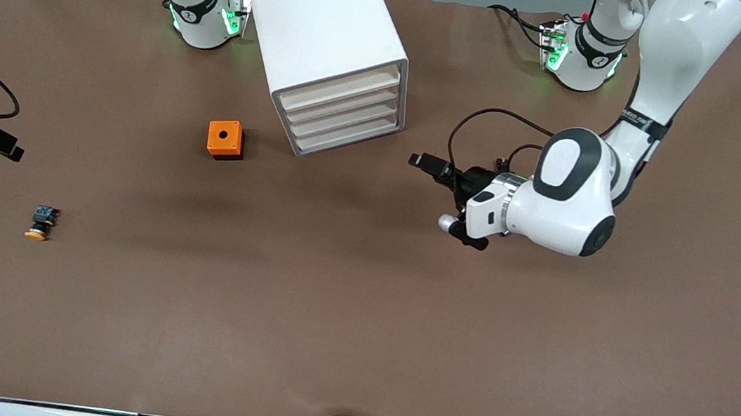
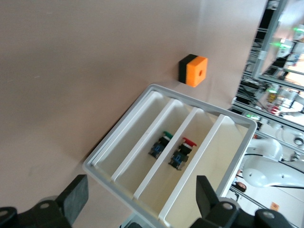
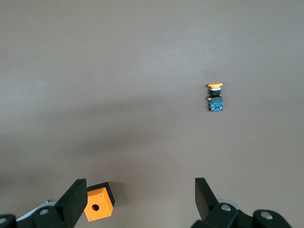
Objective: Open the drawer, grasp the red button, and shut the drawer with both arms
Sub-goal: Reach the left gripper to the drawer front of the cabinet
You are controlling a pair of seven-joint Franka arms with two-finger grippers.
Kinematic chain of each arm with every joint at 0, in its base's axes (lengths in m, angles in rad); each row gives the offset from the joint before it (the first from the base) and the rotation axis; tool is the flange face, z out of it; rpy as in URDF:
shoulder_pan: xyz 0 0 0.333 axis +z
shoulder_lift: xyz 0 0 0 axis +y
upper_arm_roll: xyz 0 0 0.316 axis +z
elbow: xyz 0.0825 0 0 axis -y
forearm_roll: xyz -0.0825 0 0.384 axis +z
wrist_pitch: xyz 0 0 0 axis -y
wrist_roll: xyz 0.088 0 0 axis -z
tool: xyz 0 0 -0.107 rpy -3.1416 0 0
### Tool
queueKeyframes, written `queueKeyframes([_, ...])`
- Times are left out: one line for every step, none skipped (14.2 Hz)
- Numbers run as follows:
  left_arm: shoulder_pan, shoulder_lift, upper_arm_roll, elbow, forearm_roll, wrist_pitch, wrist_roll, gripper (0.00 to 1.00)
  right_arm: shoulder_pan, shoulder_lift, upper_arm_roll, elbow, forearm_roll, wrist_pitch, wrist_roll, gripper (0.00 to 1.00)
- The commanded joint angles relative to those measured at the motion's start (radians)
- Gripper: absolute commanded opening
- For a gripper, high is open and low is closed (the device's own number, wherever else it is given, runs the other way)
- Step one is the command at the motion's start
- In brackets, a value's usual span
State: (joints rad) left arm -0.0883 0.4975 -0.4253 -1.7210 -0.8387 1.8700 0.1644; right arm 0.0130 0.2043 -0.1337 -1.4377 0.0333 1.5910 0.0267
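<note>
The white cabinet (image 1: 322, 25) stands near the robots' edge, and all four drawers look pushed in. The uppermost drawer (image 1: 342, 89) is shut. In the left wrist view the cabinet's front (image 2: 142, 118) shows the red-capped button (image 2: 183, 153) lying inside one drawer; I cannot tell which. My left gripper (image 1: 432, 191) hangs open and empty in front of the drawer fronts, apart from them; it also shows in its wrist view (image 2: 141, 204). My right gripper (image 1: 10, 150) is open and empty over the table at the right arm's end, also seen in its wrist view (image 3: 138, 202).
A green-capped button (image 2: 159, 143) lies in the drawer beside the red one. An orange cube with a round hole (image 1: 225, 139) sits beside the cabinet toward the right arm's end. An orange-yellow-capped button (image 1: 40, 224) lies on the brown table nearer the front camera.
</note>
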Motion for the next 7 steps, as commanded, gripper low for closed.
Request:
queueKeyframes([-0.036,0.022,-0.004,-0.06,-0.1,0.098,0.128,1.0,0.002,0.001,0.003,0.005,-0.003,0.003,0.009,1.0])
queueKeyframes([-0.045,0.045,-0.006,-0.077,-0.146,0.136,0.18,1.0,0.002,0.009,0.005,0.005,-0.001,0.003,0.009,1.0])
queueKeyframes([-0.057,0.064,-0.006,-0.081,-0.195,0.146,0.238,1.0,0.007,0.013,0.006,0.005,-0.006,0.006,0.009,1.0])
queueKeyframes([-0.07,0.087,-0.006,-0.083,-0.257,0.146,0.303,1.0,0.019,0.015,0.006,0.005,-0.007,0.012,0.009,1.0])
queueKeyframes([-0.076,0.105,-0.006,-0.088,-0.294,0.146,0.349,1.0,0.021,0.015,0.006,0.005,-0.003,0.015,0.009,1.0])
queueKeyframes([-0.077,0.127,-0.007,-0.089,-0.324,0.146,0.413,1.0,0.021,0.017,0.006,0.005,-0.001,0.015,0.009,1.0])
queueKeyframes([-0.082,0.156,-0.016,-0.089,-0.351,0.138,0.487,1.0,0.022,0.02,0.006,0.005,-0.001,0.015,0.009,1.0])
